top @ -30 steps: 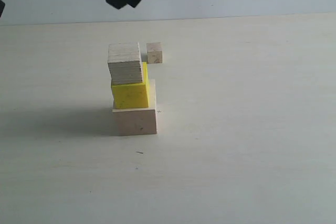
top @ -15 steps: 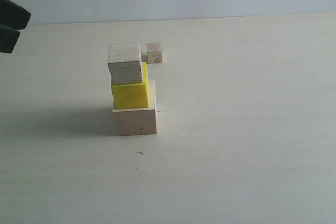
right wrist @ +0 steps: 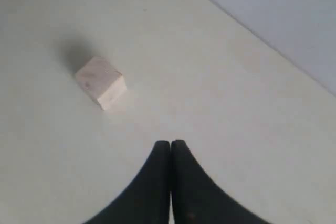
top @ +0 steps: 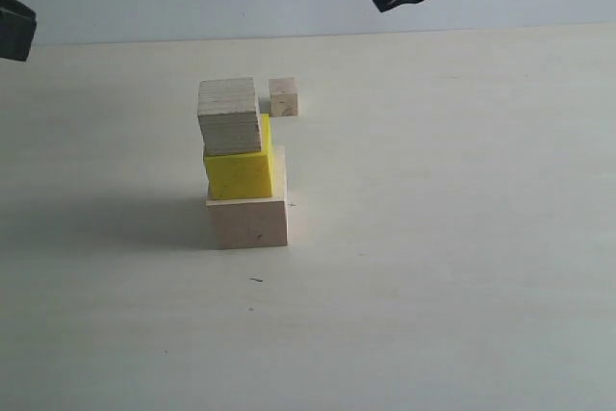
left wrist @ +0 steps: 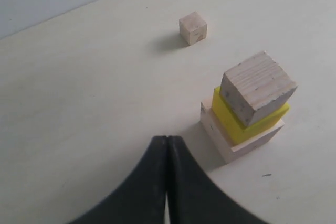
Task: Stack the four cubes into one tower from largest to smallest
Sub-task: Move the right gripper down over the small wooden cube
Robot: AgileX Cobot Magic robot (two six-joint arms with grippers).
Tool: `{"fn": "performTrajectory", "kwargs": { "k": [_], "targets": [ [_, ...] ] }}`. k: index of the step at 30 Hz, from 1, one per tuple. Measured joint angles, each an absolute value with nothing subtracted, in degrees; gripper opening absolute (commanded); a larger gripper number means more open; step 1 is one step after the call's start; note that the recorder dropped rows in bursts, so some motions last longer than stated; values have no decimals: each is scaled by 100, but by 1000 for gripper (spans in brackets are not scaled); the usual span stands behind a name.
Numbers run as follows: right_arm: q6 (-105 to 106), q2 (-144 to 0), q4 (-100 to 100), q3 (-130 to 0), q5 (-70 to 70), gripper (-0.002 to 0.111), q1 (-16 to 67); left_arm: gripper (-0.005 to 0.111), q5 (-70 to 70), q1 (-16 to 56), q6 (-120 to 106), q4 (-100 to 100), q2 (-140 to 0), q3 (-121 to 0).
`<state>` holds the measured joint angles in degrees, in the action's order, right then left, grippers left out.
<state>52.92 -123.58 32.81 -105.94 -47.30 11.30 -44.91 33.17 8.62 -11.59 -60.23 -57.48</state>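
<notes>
3 cubes are stacked on the pale matte bench (top: 462,238): a smooth big wood cube (top: 247,223), a bright yellow cube (top: 238,174) on it, and a layered-edge wood cube (top: 229,117) on top, set slightly askew. The small cube (top: 283,98), speckled bare wood, sits on the bench at 1 o'clock from the yellow cube, apart. The left gripper (left wrist: 167,140) and right gripper (right wrist: 170,142) each show black curved fingers pressed together, holding nothing.
</notes>
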Motion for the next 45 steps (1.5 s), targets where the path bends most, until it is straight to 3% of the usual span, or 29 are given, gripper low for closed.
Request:
{"fn": "performTrajectory", "kwargs": {
  "k": [6,15,25,38,45],
  "targets": [
    [6836,-13135,5472,-10594,-4707,0,995,0,-4535,3317,1004,-1053,-6023,-5748],
    [7115,-13500,5700,-10594,-4663,0,1035,0,-4796,3317,757,-1053,-6023,-5748],
    [7566,-13500,5449,-10594,-3530,33,1671,0,-4821,3317,454,-1053,-6023,-5748],
    [8526,-13500,5266,-10594,-2674,64,1819,0,-5259,3317,454,-1029,-6023,-5748],
    [8181,-13500,5266,-10594,-2749,68,1821,0,-5247,3317,454,-1029,-6023,-5748]
  ]
}}
